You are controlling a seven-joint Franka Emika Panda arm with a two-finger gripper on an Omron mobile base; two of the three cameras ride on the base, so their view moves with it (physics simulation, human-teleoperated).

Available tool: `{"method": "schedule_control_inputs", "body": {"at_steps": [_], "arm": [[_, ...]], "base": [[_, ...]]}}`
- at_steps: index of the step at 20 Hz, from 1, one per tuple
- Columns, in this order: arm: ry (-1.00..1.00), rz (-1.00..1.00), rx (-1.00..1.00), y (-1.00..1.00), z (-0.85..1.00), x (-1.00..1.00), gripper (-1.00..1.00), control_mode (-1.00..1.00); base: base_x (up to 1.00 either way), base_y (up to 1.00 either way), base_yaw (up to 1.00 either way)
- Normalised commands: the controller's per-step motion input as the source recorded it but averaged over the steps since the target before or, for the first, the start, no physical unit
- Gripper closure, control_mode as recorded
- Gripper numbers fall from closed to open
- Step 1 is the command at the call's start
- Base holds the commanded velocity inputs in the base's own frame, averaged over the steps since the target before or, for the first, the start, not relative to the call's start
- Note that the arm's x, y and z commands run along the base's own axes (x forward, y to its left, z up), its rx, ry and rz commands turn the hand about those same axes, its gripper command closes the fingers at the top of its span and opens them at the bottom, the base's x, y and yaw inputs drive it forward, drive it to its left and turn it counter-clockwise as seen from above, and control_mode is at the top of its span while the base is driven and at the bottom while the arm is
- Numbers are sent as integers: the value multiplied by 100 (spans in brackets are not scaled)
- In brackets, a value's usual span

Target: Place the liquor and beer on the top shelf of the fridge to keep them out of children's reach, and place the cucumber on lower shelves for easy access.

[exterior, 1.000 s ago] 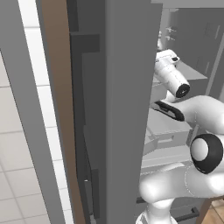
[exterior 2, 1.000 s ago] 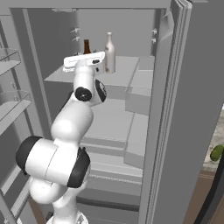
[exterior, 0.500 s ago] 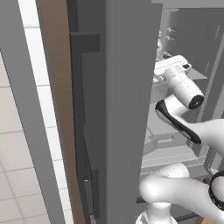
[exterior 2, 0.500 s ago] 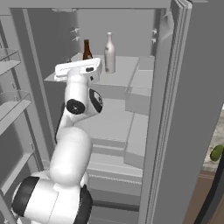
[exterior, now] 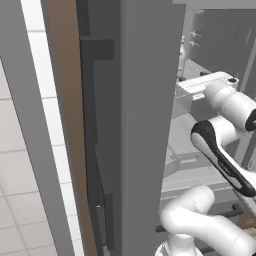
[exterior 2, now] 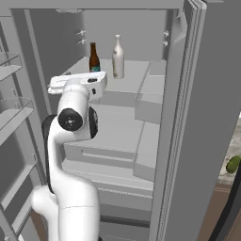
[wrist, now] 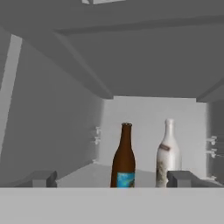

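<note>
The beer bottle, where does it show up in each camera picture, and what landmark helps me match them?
Left base view: not in it; the fridge door blocks that side.
Right base view: the beer stands upright on the top shelf, upper middle.
Hand view: beer at lower centre.
Shared landmark: the liquor, standing just right of it.

place: home kitchen | signs: open fridge (exterior 2: pixel 188 117), brown cabinets (exterior: pixel 65 125), tiled wall (exterior: pixel 20 190)

The brown beer (exterior 2: pixel 94 57) and pale liquor (exterior 2: pixel 118 57) stand upright, side by side, on the open fridge's (exterior 2: pixel 188 141) top shelf (exterior 2: pixel 134 77); the green cucumber (exterior 2: pixel 233 164) lies outside, right.
</note>
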Motion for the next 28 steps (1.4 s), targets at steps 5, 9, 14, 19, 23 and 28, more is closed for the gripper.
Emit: {"method": "schedule_control_inputs", "body": {"at_steps": [5,9,14,19,23,28], "arm": [[30,0,-2,-23,7,-75,-100,-100],[30,0,-8,-6,-21,-53,-100,-100],[27,0,-12,0,-50,-39,-100,-100],[18,0,-12,0,-59,-23,-100,-100],[12,0,-11,0,-66,-18,-100,-100],[3,-1,-6,0,-52,-10,-100,-100]], "base": [[0,0,0],[0,0,0],[0,0,0],[0,0,0],[0,0,0],[0,0,0]]}}
